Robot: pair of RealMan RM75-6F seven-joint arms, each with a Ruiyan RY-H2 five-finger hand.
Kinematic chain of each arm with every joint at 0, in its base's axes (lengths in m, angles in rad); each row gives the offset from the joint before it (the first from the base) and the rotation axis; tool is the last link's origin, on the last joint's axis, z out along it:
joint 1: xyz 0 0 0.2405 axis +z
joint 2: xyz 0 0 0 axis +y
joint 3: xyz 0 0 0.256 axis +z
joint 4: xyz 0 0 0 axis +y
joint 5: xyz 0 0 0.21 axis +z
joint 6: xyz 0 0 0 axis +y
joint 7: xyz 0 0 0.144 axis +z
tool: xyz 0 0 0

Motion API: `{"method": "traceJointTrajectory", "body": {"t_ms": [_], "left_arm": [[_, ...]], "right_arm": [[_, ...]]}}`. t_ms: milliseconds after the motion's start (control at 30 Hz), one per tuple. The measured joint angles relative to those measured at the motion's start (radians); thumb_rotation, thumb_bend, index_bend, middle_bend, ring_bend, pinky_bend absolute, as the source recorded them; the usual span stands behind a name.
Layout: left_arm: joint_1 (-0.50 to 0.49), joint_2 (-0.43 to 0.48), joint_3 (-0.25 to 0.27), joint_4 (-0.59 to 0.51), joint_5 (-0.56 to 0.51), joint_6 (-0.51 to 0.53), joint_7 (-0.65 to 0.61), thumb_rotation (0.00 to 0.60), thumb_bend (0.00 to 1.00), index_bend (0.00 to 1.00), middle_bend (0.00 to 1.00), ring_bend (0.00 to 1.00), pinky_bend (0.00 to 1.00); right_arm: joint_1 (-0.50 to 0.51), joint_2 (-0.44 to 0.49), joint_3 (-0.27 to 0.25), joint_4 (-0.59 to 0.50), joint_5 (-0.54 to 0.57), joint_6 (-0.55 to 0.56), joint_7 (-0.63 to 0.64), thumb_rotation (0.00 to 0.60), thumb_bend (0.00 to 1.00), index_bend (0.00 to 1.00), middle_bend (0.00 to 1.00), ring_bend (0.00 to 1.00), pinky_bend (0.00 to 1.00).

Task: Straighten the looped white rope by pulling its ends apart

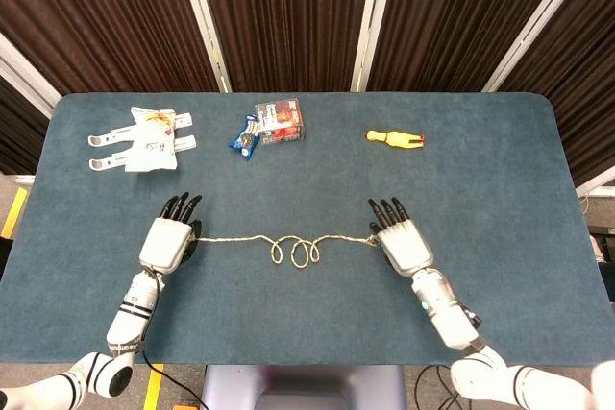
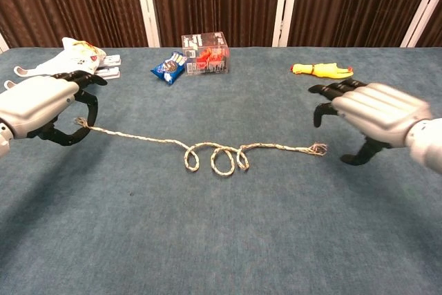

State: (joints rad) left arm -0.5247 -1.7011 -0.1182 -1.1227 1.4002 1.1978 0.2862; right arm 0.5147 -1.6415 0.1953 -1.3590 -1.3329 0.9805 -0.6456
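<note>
A white rope (image 1: 293, 252) (image 2: 221, 160) lies across the middle of the blue table with three small loops at its centre. My left hand (image 1: 168, 237) (image 2: 41, 105) is at the rope's left end; in the chest view its thumb and a curled finger curve around an empty gap, and that frayed end shows through it, not gripped. My right hand (image 1: 402, 242) (image 2: 376, 112) hovers just right of the rope's right end. Its fingers are spread and curved and hold nothing, and the frayed tip lies on the cloth a little short of its thumb.
Along the far side lie a white packet with white plastic parts (image 1: 144, 136) (image 2: 76, 53), a blue snack packet (image 1: 245, 133) (image 2: 168, 68), a clear box (image 1: 281, 122) (image 2: 204, 53) and a yellow rubber chicken (image 1: 394, 138) (image 2: 321, 69). The table's near edge (image 1: 307, 364) is behind my forearms.
</note>
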Motion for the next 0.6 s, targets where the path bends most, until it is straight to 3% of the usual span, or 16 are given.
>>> {"method": "traceJointTrajectory", "body": {"t_ms": [300, 600], "left_arm": [[0.002, 0.010, -0.003, -0.001, -0.001, 0.005, -0.010, 0.600, 0.47, 0.65, 0.10, 0.00, 0.13], [-0.002, 0.007, -0.006, 0.006, -0.007, -0.001, -0.015, 0.600, 0.47, 0.65, 0.10, 0.00, 0.13]], "right_arm": [[0.065, -0.080, 0.012, 0.088, 0.092, -0.039, -0.031, 0.600, 0.43, 0.52, 0.00, 0.00, 0.00], [0.091, -0.100, 0.000, 0.120, 0.127, -0.040, -0.027, 0.600, 0.43, 0.57, 0.00, 0.00, 0.00]]}}
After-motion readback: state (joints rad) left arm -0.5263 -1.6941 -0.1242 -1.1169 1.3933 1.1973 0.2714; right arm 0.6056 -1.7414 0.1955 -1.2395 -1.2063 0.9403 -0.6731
